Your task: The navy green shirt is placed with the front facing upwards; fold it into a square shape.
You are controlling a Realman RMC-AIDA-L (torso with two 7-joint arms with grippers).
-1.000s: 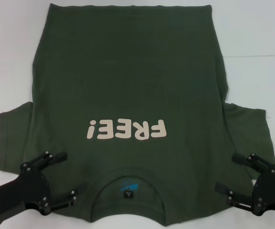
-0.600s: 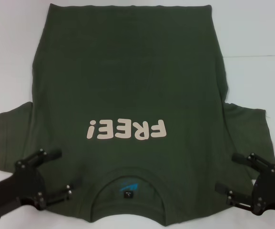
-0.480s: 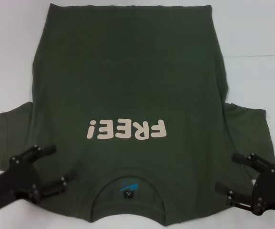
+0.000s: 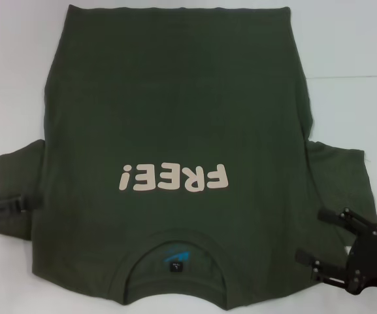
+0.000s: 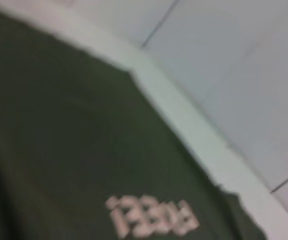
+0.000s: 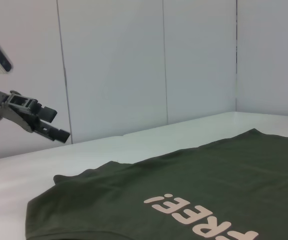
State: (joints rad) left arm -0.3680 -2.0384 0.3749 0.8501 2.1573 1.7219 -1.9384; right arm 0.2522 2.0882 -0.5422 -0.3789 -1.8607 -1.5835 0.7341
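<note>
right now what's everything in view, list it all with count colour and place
navy green shirt: one, dark olive green, spread flat front up over the middle of the table, collar nearest the robot
FREE! lettering: one print, pale pinkish, on the shirt's chest
neck label: one, blue, inside the round collar
table: one, white, under the shirt
wall panels: pale grey, behind the table
left pincer: one, black, raised at the shirt's left sleeve edge, holding nothing
right pincer: one, black, open, over the right shoulder near the sleeve
</note>
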